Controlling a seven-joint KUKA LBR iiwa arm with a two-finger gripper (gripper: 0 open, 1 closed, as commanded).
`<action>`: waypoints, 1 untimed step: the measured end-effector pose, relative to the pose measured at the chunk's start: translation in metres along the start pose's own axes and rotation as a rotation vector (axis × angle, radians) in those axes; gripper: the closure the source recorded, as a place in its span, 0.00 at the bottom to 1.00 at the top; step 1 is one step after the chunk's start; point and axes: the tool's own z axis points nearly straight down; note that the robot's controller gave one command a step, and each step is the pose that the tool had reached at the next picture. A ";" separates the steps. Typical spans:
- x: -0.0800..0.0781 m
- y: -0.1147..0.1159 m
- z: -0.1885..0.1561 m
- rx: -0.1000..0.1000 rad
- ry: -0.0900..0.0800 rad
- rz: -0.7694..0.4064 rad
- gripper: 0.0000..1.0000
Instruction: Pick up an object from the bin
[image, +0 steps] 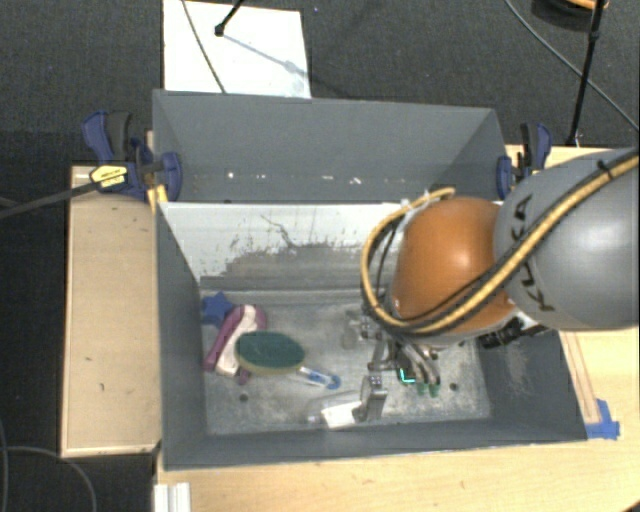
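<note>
Claw (380, 396) low, small white piece (338, 416) just beside, leftward

Grey metal bin (320, 150); on its floor, green brush (268, 351), pink object (228, 335), white scrap (338, 415).

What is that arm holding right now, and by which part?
It cannot be told: the end effector sits low beside a small white piece, with no grip on it visible.
</note>
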 end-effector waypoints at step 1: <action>-0.037 0.073 0.095 -0.001 -0.007 -0.132 0.00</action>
